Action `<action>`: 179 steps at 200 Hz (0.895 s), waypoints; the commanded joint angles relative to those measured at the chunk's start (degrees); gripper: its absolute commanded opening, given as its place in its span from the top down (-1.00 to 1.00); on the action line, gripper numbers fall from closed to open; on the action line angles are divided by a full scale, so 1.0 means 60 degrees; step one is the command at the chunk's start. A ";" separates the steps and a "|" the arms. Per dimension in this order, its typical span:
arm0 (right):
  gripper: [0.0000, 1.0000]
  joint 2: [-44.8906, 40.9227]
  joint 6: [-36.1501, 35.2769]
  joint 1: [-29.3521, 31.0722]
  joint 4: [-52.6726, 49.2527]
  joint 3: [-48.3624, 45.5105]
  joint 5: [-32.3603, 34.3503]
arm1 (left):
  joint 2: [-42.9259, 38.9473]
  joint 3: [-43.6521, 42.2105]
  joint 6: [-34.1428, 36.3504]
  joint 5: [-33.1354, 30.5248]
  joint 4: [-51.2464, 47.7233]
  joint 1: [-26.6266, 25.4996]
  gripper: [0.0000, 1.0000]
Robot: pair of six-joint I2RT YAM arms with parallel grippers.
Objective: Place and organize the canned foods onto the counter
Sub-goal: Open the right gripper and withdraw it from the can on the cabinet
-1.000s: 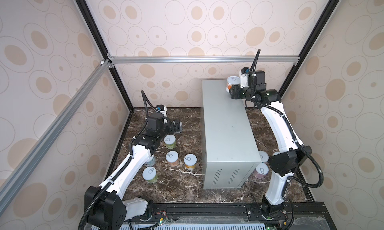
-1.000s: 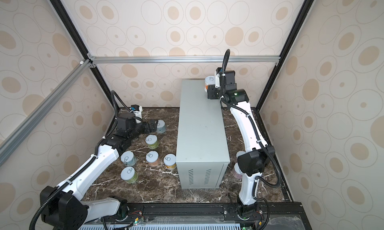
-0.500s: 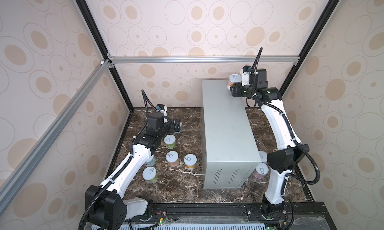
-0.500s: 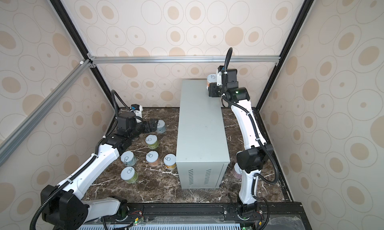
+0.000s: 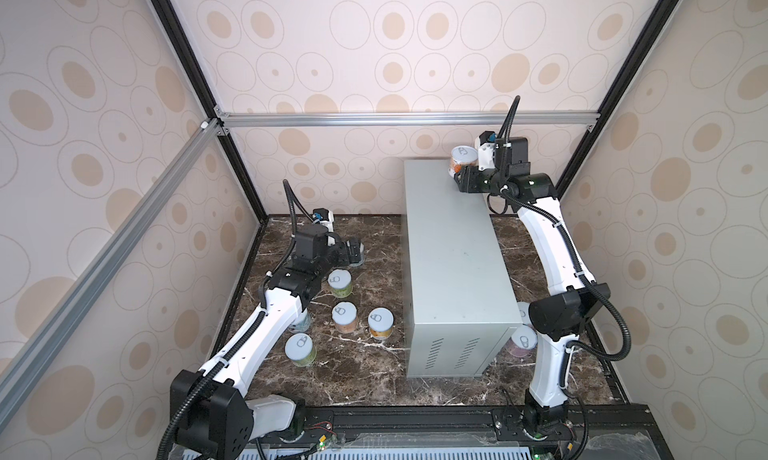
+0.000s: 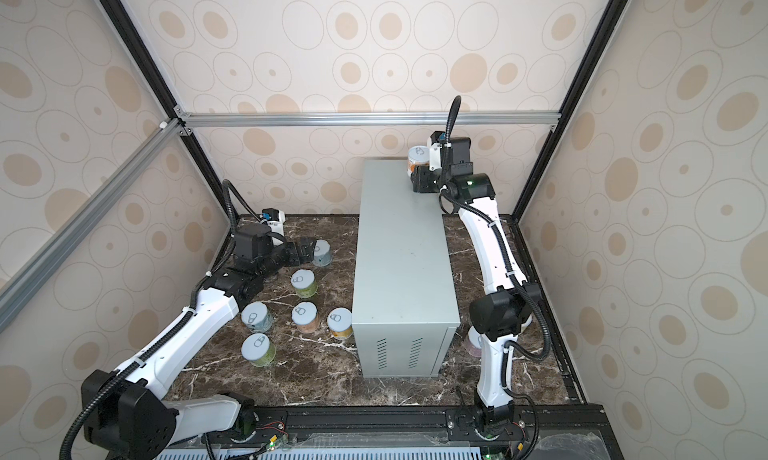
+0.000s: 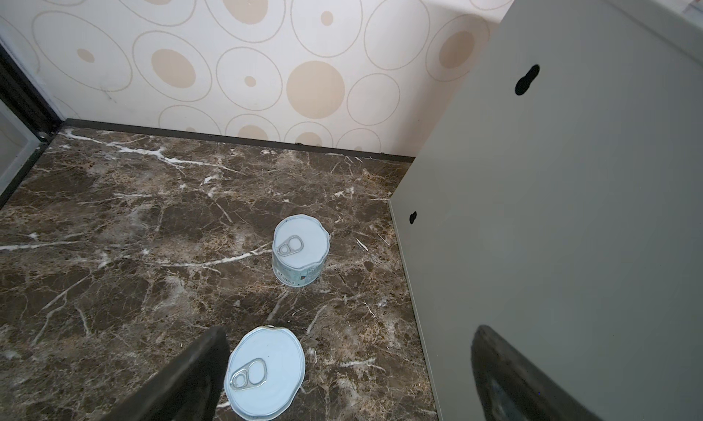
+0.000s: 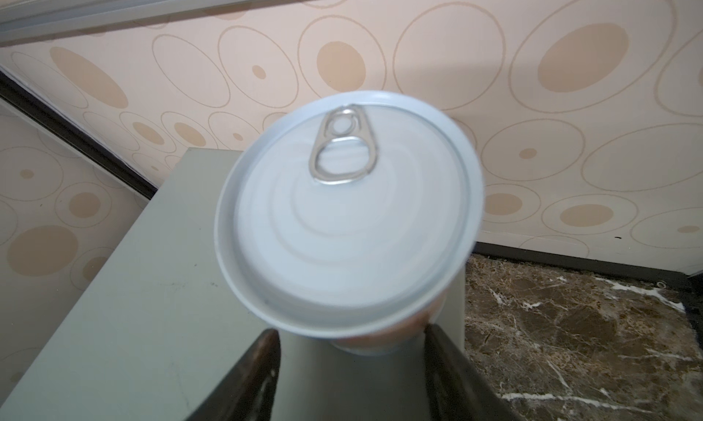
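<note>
Heads up on the blind spots. Right of the counter (image 5: 453, 270), near its vented end, the pink can (image 5: 520, 345) is half hidden by the counter and the right arm (image 5: 565, 312). A second can (image 5: 522, 311) just behind it is only a sliver. Left of the counter, in a top view, the left arm (image 5: 266, 325) covers most of a pale can (image 5: 303, 322). Right wrist view: the orange can (image 8: 348, 217) is blurry, label almost entirely under its lid. Label print is too small to read anywhere.

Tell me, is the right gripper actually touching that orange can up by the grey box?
Touching. The right wrist view shows the right gripper's fingertips at the near side of the orange can, with much of the contact hidden by the lid.
</note>
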 commanded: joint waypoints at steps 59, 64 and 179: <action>-0.42 -0.0468 -0.0005 -0.0015 -0.0426 0.0336 -0.0120 | -0.0425 0.0649 0.0402 -0.0382 -0.0691 -0.0067 -0.98; -0.43 -0.0563 0.0000 -0.0014 -0.0460 0.0319 -0.0135 | -0.0485 0.0649 0.0422 -0.0430 -0.0769 -0.0069 -0.98; -0.88 -0.4797 0.0595 -0.0011 -0.0225 -0.3714 0.0030 | -0.1728 0.0075 0.0383 0.0030 -0.2578 -0.0152 -0.98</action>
